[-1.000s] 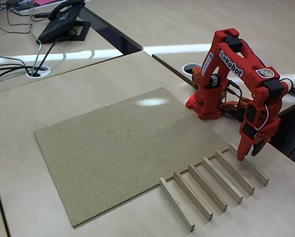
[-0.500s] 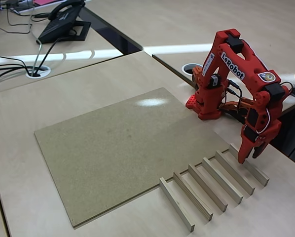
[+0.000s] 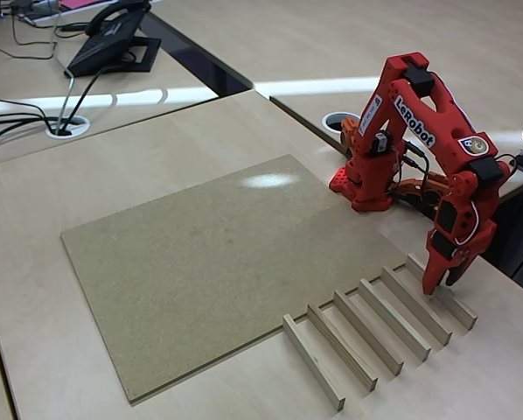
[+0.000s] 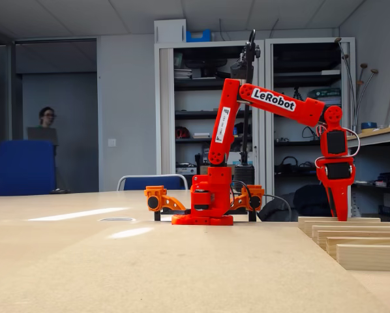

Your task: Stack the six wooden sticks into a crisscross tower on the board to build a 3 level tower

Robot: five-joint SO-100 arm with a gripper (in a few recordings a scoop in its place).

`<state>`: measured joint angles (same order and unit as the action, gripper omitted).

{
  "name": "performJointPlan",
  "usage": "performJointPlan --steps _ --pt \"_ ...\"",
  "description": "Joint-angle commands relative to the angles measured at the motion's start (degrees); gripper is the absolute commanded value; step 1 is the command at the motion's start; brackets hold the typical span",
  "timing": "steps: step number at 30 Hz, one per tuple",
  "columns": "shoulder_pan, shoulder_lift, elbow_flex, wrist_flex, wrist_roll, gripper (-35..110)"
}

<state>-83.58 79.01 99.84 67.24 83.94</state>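
End effector [image 3: 442,282], slightly parted, empty, hangs over the rightmost of 6 sticks [image 3: 371,335].

Pale beige sticks [image 3: 380,331], speckled tan board [image 3: 209,262] — red arm [image 3: 419,131], black lettering.

"LeRobot" in black letters on the red arm [image 3: 419,122], along the upper link, readable in both fixed views [image 4: 273,100]. Round badge sticker near the wrist joint [image 3: 473,145], too small to read. No other legible text.
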Motion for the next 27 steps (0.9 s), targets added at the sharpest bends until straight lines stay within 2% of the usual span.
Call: performJointPlan --steps 1,4,7,14,17,24,27 --pt "0.00 0.53 0.62 -1.67 -0.88 13" --pt "0.35 0.26 1.49 -3.25 -1.23 10" --pt "0.88 0.09 2.02 -4.13 -1.58 0" --pt "1.76 0.26 0.00 -2.90 -3.16 0" --pt "2.02 0.62 -3.69 1.67 -2.90 0" --pt "4.83 5.27 -18.28 21.01 -3.16 0" --pt "8.44 11.25 -18.28 22.94 -5.80 0"
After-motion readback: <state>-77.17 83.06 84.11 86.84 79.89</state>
